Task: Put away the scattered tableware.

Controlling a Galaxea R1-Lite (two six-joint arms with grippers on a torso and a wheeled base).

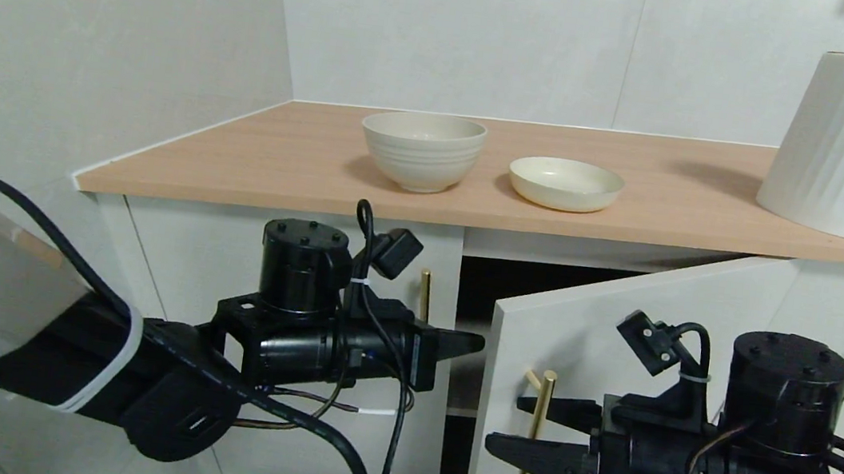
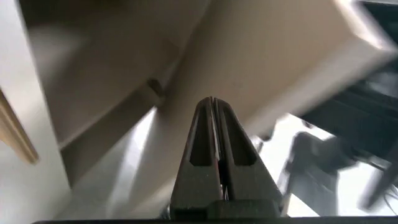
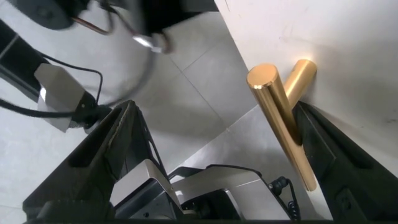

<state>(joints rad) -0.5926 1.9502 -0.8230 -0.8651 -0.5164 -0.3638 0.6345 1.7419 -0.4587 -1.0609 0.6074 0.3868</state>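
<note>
Your right jaws stand wide open around the gold handle (image 1: 547, 385) of the open door (image 1: 581, 321). Your left jaws are pressed together, empty, by the cupboard gap. The bowl (image 1: 422, 150) and dish (image 1: 565, 183) sit side by side on the bench (image 1: 237, 166).

Left hand (image 1: 475, 343) and right hand (image 1: 509, 423) are black wedges, with 2 screw-topped cylinders (image 1: 304, 261) (cables (image 1: 320, 421) white-tied).
</note>
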